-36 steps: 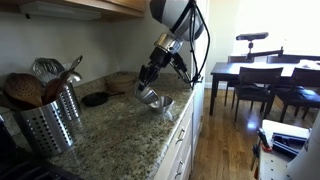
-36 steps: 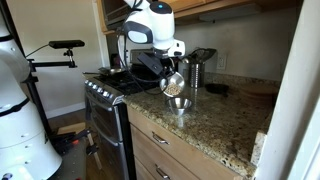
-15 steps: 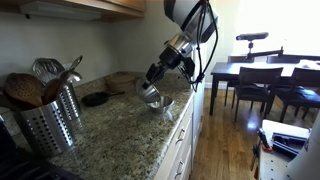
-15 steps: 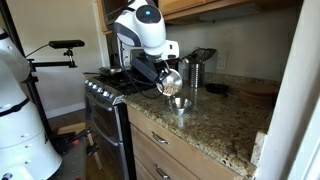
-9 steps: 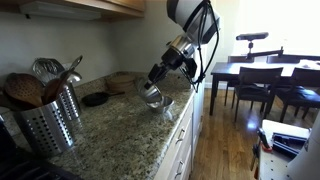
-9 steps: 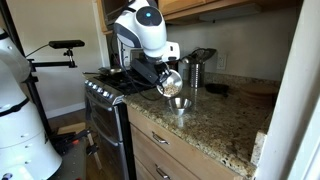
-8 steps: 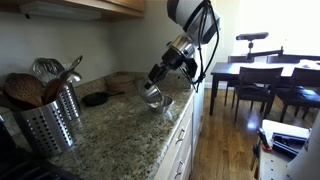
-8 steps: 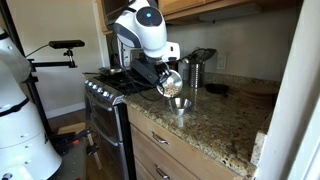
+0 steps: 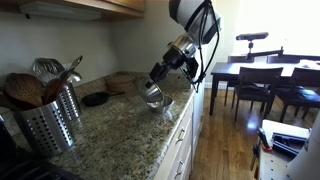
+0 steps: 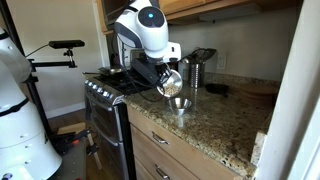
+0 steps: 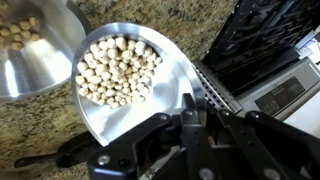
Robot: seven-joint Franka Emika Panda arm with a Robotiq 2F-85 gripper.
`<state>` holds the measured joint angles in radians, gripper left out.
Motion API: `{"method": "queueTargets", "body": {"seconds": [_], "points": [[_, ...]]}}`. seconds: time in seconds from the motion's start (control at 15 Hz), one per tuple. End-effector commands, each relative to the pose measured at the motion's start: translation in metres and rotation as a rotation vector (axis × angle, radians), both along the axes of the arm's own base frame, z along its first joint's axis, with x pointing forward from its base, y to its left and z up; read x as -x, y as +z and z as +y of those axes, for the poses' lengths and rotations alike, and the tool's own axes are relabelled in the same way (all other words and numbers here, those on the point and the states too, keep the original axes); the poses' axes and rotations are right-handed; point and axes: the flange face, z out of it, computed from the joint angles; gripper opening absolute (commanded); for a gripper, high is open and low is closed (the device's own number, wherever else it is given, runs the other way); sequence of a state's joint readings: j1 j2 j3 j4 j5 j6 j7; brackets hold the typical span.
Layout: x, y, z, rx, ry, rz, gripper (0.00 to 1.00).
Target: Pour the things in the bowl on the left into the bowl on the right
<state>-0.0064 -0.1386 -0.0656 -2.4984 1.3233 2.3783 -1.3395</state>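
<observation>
Two steel bowls keep close together at the edge of the granite counter (image 9: 120,135). The held bowl (image 11: 170,75) is tilted in the air and heaped with pale round pieces (image 11: 115,70) — the gripper (image 11: 190,104) is clamped tight on its rim. Just beside and below it, the resting bowl (image 11: 30,60) sits on the stone with a few pieces inside. Around them: a black stove (image 10: 105,115) against the counter, and a perforated utensil holder (image 9: 50,122) and small dark dish (image 9: 95,99) farther along.

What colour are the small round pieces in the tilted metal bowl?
The pieces in the bowl are pale beige; wrist view shows them best.
</observation>
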Motion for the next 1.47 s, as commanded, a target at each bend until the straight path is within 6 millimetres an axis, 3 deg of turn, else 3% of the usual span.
{"method": "queueTargets", "body": {"seconds": [0.0,0.67,1.4], "points": [[-0.005,0.004,-0.013,-0.031,0.012,-0.020,0.08],[-0.026,-0.002,-0.035,-0.076,0.029,-0.028,0.08],[-0.028,-0.013,-0.047,-0.114,0.052,-0.043,0.08]]}}
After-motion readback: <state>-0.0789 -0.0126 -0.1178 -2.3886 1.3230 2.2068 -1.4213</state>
